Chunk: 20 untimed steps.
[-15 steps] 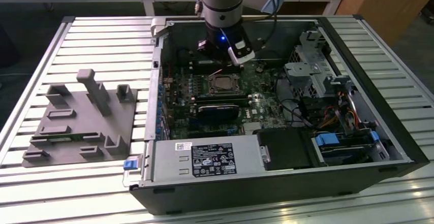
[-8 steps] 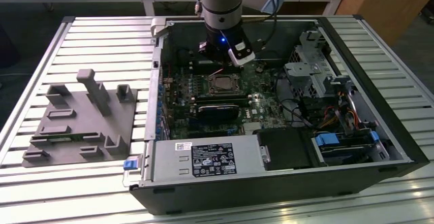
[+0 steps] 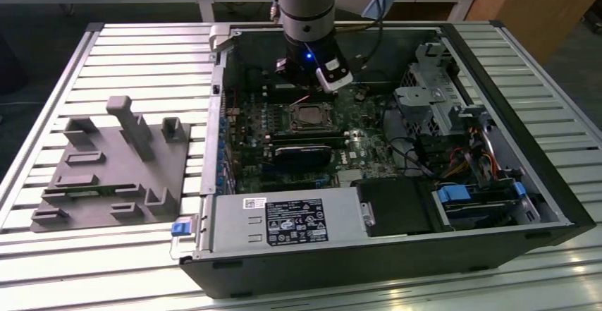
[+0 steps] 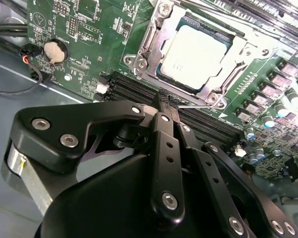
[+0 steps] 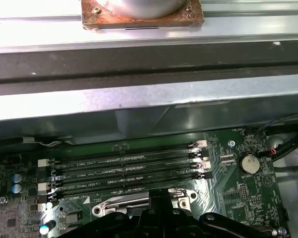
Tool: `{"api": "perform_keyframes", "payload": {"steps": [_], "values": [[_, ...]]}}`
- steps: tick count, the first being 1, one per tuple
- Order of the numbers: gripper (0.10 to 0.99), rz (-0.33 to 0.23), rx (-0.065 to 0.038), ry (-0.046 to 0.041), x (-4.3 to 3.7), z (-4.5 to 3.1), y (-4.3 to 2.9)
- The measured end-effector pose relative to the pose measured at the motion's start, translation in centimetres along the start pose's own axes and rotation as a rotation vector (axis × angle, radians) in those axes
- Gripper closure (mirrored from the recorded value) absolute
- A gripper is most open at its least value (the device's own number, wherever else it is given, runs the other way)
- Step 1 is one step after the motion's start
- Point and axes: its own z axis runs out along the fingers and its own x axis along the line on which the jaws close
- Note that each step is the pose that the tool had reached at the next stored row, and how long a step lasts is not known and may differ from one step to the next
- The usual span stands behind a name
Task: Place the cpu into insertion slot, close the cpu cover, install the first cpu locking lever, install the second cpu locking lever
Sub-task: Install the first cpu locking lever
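Note:
The cpu (image 4: 196, 53) lies flat in the insertion slot (image 3: 309, 117), its dull silver face up. The cpu cover (image 4: 148, 34), a silvery frame, lies down around it. In the second wrist view, a thin metal locking lever (image 4: 201, 105) sticks out from the socket's corner to my fingertips. My gripper (image 4: 163, 101) hangs just beside the socket, over the memory slots (image 5: 124, 171). Its black fingers (image 4: 165, 129) are pressed together with nothing seen between them. In the exterior view the gripper (image 3: 299, 89) sits low inside the case, just behind the socket.
The green motherboard (image 4: 84, 29) lies in an open black computer case (image 3: 376, 254) on a slatted metal table (image 3: 141, 50). A coin battery (image 5: 248, 162) and cables (image 4: 20, 54) sit near the case wall. A grey fixture plate (image 3: 113, 170) stands at the exterior view's left.

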Motion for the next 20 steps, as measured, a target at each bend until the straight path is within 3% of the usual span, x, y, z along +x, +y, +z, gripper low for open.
{"api": "perform_keyframes", "payload": {"steps": [3,14,20], "values": [[0.980,-0.002,0.005,-0.0042,0.04,0.26,0.00],[0.980,-0.002,0.007,-0.0064,0.20,0.93,0.44],[0.980,-0.004,0.022,-0.0119,0.21,1.14,0.52]]}}
